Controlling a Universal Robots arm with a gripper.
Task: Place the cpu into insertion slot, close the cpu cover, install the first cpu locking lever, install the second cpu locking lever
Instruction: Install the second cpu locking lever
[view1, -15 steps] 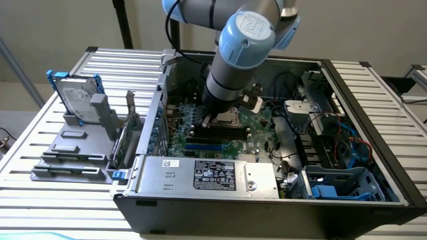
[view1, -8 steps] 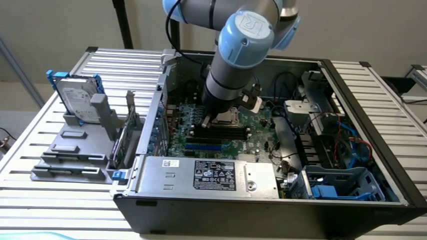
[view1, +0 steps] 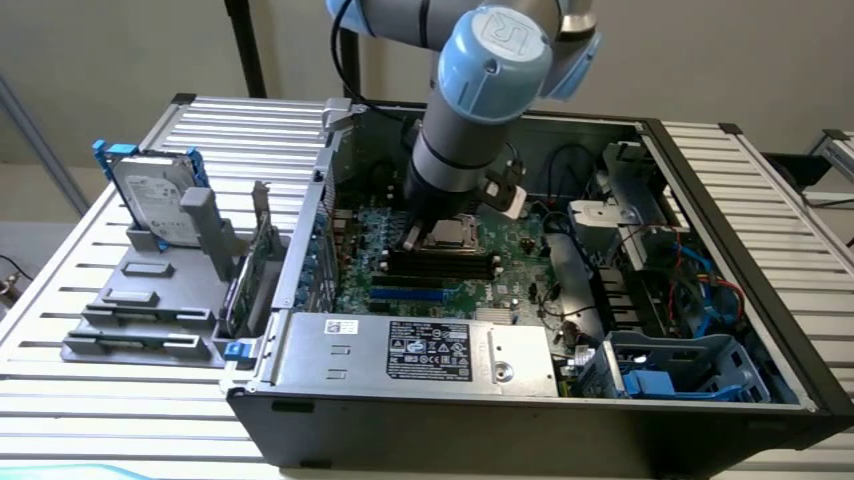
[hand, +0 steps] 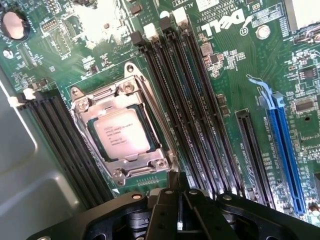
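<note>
Wrist view: clenched black tool (hand: 176, 212) beside the square matte-metal cpu (hand: 121, 134), framed by the shiny silvery cpu cover (hand: 100, 102).

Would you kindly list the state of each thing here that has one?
Square silver-topped cpu: seated in its socket.
Thin silvery metal cpu cover: closed over the cpu.
Black gripper: shut, holding nothing, beside the socket.
Black computer case: side open, motherboard exposed.

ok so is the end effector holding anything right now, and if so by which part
Nothing is held. The end effector is shut, its tips at the edge of the cpu cover, which lies closed over the cpu in the socket.
</note>
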